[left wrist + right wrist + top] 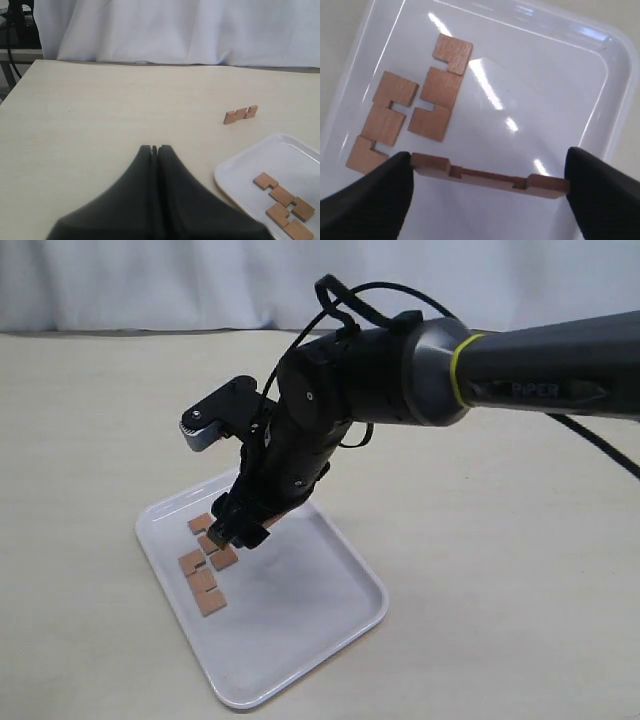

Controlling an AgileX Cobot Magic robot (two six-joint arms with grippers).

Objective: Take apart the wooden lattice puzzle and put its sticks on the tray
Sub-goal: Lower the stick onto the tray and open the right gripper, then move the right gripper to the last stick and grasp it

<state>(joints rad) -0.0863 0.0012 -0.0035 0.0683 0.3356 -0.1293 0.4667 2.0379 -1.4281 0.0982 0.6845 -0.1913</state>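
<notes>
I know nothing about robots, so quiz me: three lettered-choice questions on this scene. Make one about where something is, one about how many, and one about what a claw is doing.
1. Where is the lone stick that is away from the tray?
A. on the bare table
B. on top of the arm
C. under the tray

2. How many flat sticks lie on the tray?
A. none
B. two
C. four

3. What is the right gripper doing?
A. hanging open and empty
B. holding a stick over the tray
C. gripping the tray's rim

Answers:
1 A: the left wrist view shows the lone stick on the table, apart from the tray.
2 B: the right wrist view shows two sticks lying side by side.
3 B: its fingers clamp the held stick by its two ends.
</notes>
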